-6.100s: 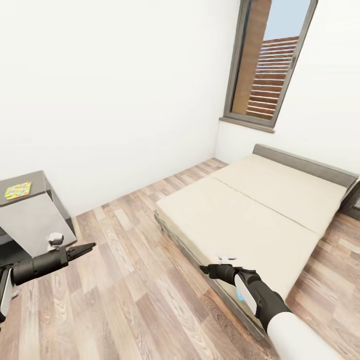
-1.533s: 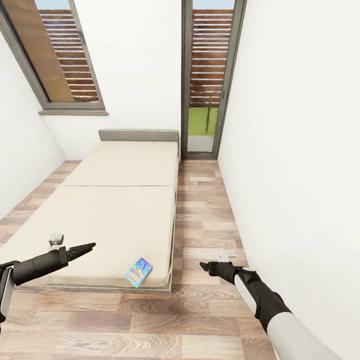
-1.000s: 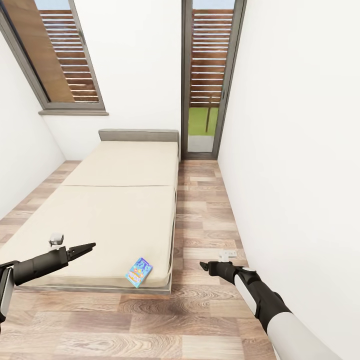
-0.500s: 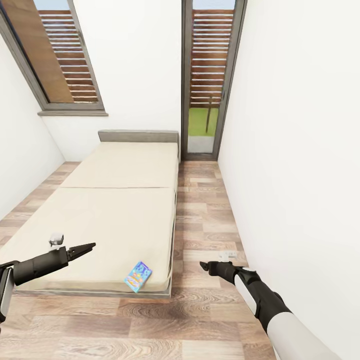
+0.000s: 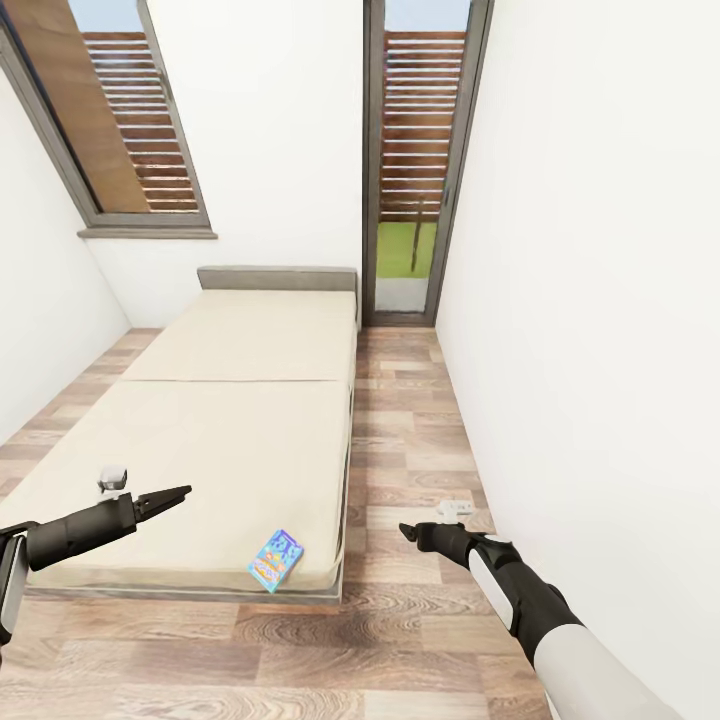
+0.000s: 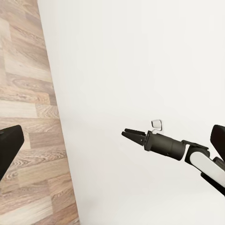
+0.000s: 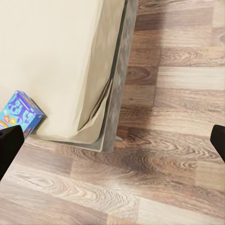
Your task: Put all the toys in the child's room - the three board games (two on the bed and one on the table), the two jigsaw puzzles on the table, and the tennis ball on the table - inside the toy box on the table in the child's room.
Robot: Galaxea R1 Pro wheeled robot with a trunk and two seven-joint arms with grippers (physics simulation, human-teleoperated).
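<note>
Small blue board game [image 5: 276,559], flat, bright print, on cream bed [image 5: 230,430]

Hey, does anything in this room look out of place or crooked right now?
One thing: a small blue board game lies askew at the near corner of the bed, close to the edge and turned at an angle to it. Nothing looks spilled or damaged.

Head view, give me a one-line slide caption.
Blue board game lies on the bed's near corner; both empty grippers, left and right, hang short of it.
</note>
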